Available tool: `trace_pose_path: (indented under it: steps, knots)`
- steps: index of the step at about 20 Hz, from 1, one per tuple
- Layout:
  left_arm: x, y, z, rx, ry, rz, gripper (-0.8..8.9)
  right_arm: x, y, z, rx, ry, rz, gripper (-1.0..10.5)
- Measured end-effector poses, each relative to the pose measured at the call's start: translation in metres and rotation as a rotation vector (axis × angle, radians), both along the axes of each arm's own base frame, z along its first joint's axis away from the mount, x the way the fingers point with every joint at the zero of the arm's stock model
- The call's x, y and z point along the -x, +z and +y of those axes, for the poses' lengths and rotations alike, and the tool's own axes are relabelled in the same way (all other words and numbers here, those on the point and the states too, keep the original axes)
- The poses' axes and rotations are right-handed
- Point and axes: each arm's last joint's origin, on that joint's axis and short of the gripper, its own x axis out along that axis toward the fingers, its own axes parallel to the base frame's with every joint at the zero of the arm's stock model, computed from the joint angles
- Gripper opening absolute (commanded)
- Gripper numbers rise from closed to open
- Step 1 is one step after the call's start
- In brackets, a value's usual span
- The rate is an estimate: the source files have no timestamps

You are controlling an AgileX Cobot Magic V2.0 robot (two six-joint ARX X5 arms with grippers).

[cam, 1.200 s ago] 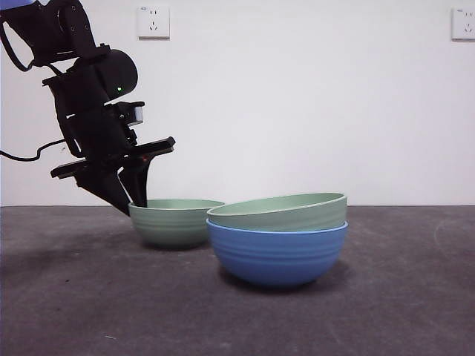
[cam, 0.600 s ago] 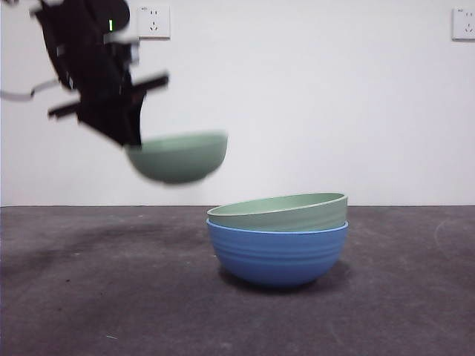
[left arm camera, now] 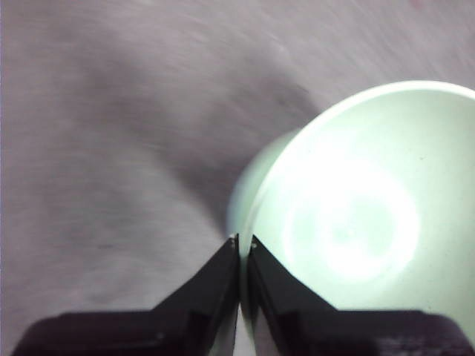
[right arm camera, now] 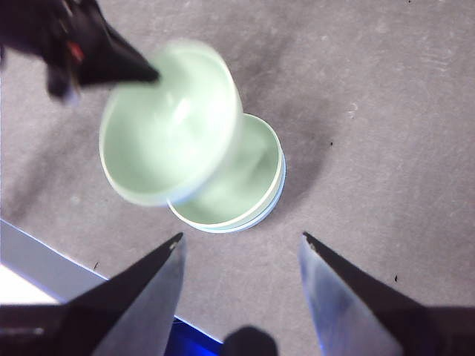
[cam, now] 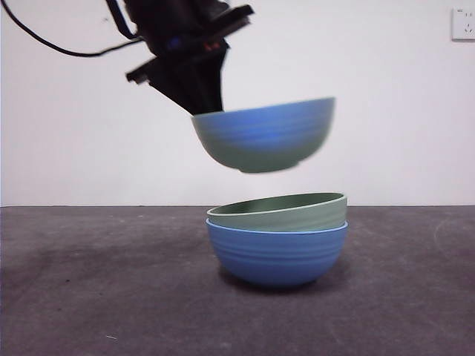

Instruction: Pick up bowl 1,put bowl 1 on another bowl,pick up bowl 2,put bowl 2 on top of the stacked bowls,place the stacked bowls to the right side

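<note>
My left gripper [cam: 204, 104] is shut on the rim of a pale green bowl [cam: 263, 137], bowl 2, and holds it in the air just above the stack. The same bowl [left arm camera: 364, 215] fills the left wrist view, its rim pinched between the jaws [left arm camera: 243, 241]. Below sits the blue bowl [cam: 276, 254] with another pale green bowl [cam: 278, 211] nested in it. The right wrist view shows the held bowl [right arm camera: 167, 126] partly over the stack [right arm camera: 245, 196]. My right gripper [right arm camera: 241, 241] is open and empty, high above the table.
The dark grey table [cam: 89, 297] stretches to both sides of the stack. A white wall with sockets [cam: 464, 22] stands behind. A black cable [cam: 52, 44] trails from the left arm.
The left gripper lifted the green bowl off the table at the left and carried it up and rightward, so it now hangs over the stacked bowls.
</note>
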Motion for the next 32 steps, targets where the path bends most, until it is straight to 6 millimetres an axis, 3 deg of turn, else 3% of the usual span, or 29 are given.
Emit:
trace_pose_path:
  steps: [8,12,15,16,19,23,28,30,32]
  knots:
    - [-0.016,-0.034,-0.019,-0.044,-0.004,0.018,-0.07,0.000,0.000,0.000,-0.002,-0.003,0.002,2.6]
    - [-0.022,-0.060,-0.027,-0.087,-0.011,0.075,-0.08,0.000,0.000,0.000,-0.002,-0.003,0.002,2.6]
    - [-0.021,-0.063,-0.031,-0.088,-0.020,0.074,0.06,0.000,0.000,0.000,-0.002,-0.003,0.002,2.6]
    - [-0.021,-0.063,-0.031,-0.088,-0.020,0.075,0.53,0.000,0.000,0.000,-0.002,-0.003,0.002,2.6]
    - [-0.021,-0.063,-0.032,-0.081,-0.008,0.084,3.52,0.000,0.000,0.000,-0.002,-0.003,0.002,2.6]
    - [-0.020,-0.063,-0.031,-0.082,-0.001,0.094,3.91,0.000,0.000,0.000,-0.002,-0.003,0.002,2.6]
    - [-0.011,-0.036,-0.024,-0.076,-0.001,0.087,3.91,-0.001,-0.001,0.001,-0.001,-0.005,0.009,2.7]
    - [-0.007,-0.013,-0.021,-0.080,-0.001,0.089,3.91,-0.006,-0.003,0.003,0.010,-0.005,0.028,4.2]
    - [-0.001,0.015,-0.016,-0.078,-0.010,0.076,3.90,-0.015,-0.009,0.009,0.030,-0.005,0.062,4.7]
